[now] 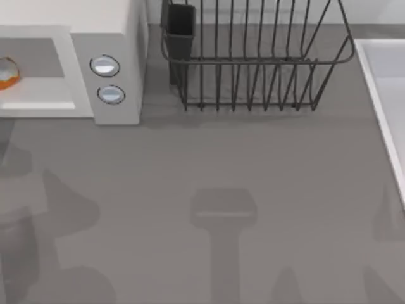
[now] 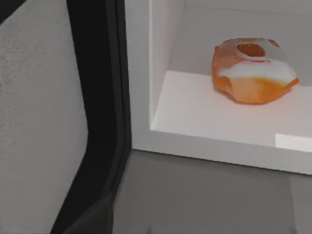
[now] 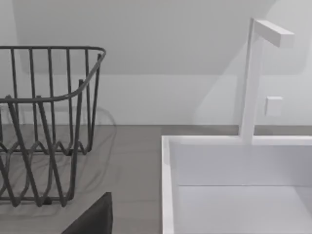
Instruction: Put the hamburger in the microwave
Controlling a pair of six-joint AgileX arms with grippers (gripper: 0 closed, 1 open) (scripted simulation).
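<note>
Hamburger [image 1: 7, 73] sits inside the microwave [image 1: 120, 38], on the pale floor of its cavity, left of the two silver knobs [image 1: 105, 66]. From the left wrist camera it [image 2: 252, 70] lies well inside the opening, untouched. Beside the microwave stands a black wire dish rack [image 1: 253, 57]. Neither arm's jaws can be judged.

The hamburger [image 1: 7, 73] is a small rounded lump, orange below and white across the top, with an orange spot on its crown. It sits upright on the pale floor inside the microwave [image 1: 117, 38], a white box at the table's far left with two round silver knobs on its front panel. The door appears to stand open.
</note>
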